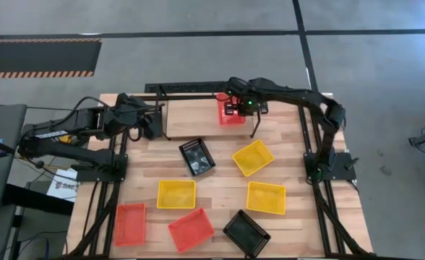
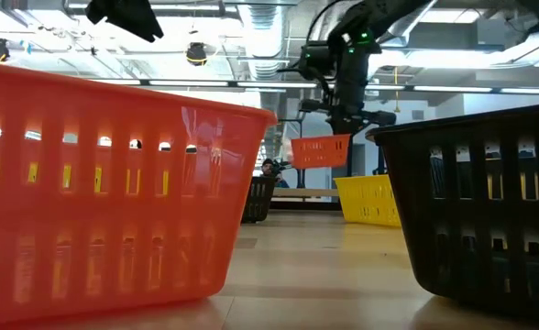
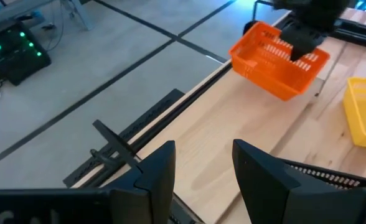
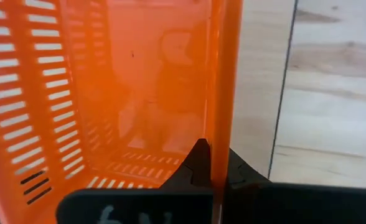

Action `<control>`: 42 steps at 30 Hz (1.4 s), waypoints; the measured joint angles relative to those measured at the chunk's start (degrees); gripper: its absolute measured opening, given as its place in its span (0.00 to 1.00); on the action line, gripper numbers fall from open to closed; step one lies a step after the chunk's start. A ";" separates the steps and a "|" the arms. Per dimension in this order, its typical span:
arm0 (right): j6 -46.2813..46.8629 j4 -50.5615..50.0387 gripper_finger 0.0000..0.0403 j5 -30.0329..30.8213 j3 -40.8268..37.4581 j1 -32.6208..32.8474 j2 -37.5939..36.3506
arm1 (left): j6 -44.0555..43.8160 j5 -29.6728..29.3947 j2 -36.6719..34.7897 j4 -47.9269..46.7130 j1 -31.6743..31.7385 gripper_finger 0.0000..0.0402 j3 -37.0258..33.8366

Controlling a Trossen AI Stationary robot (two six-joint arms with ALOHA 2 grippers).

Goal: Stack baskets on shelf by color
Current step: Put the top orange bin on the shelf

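Baskets lie scattered over the tabletop (image 1: 220,180), but one red-orange basket (image 1: 230,112) hangs in the air over the right end of the shelf (image 1: 191,118). The right hand (image 1: 235,108) has it pinched by one side wall, fingers shut tight on the rim, so it dangles tilted and clear of the board; that grip probably leaves its underside free to settle flat on the shelf. The left hand (image 3: 201,168) waits at the shelf's left end, fingers parted with nothing between them, likely kept back out of the way. No basket rests on the shelf yet.
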 joint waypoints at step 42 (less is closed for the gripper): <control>-5.04 4.52 0.00 2.47 17.49 7.46 0.07 | 0.31 3.10 0.00 0.09 3.26 0.37 0.00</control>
